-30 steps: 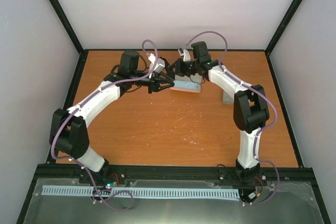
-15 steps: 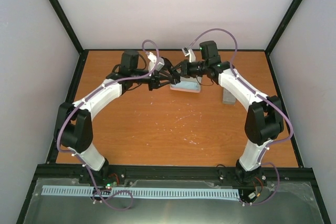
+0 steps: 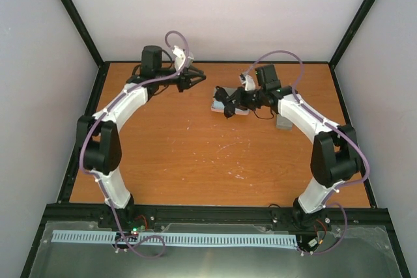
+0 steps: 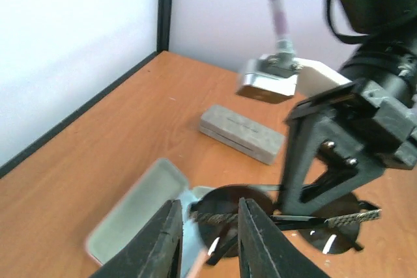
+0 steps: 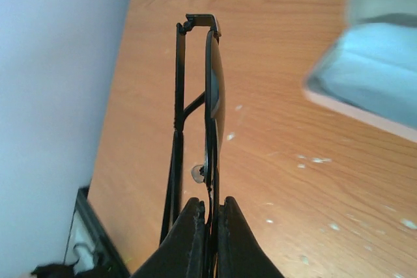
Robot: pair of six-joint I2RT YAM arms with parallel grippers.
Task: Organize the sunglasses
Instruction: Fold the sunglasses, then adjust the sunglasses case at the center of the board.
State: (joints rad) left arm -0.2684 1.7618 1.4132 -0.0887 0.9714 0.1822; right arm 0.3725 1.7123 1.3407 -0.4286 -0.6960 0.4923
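Holding black sunglasses tight in right gripper by open case | left gripper fingers apart, empty | risk: thin frame may slip and miss case.

Black sunglasses; orange-brown wood-grain bench flecked with pale scuffs; grey case; white arms with black joints, purple cables.

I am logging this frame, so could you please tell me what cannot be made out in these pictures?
- Left wrist: the pinkish streak between the left gripper's fingers, blurred and cut by the bottom edge.
- Right wrist: the pale blue thing, blurred, cut by the right edge.
- Top external: the open case, mostly under the right gripper and sunglasses.
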